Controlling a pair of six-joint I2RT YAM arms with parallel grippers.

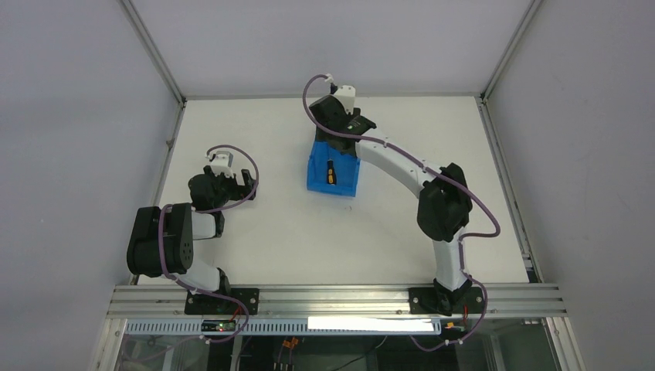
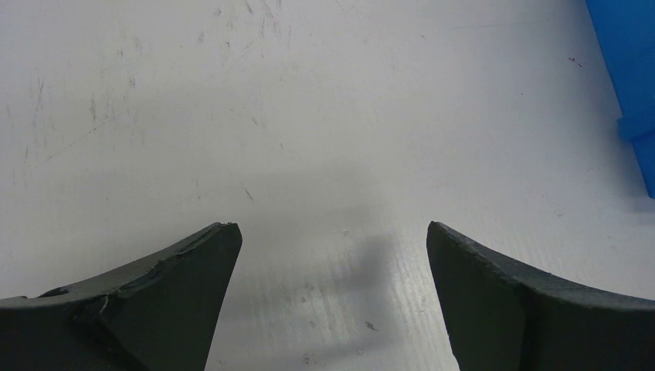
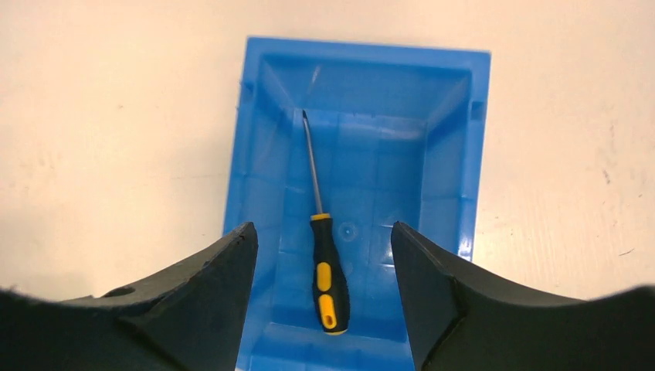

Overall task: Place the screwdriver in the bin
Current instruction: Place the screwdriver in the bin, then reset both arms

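The blue bin stands at the table's middle back. The black and yellow screwdriver lies flat on the bin's floor. In the right wrist view the screwdriver lies lengthwise in the bin, handle near, shaft pointing away. My right gripper is open and empty, above the bin with its jaws wide on either side of the handle, not touching it; in the top view it is at the bin's far end. My left gripper is open and empty over bare table at the left.
A corner of the blue bin shows at the right edge of the left wrist view. Grey enclosure walls stand round the white table. The aluminium rail with both arm bases runs along the near edge.
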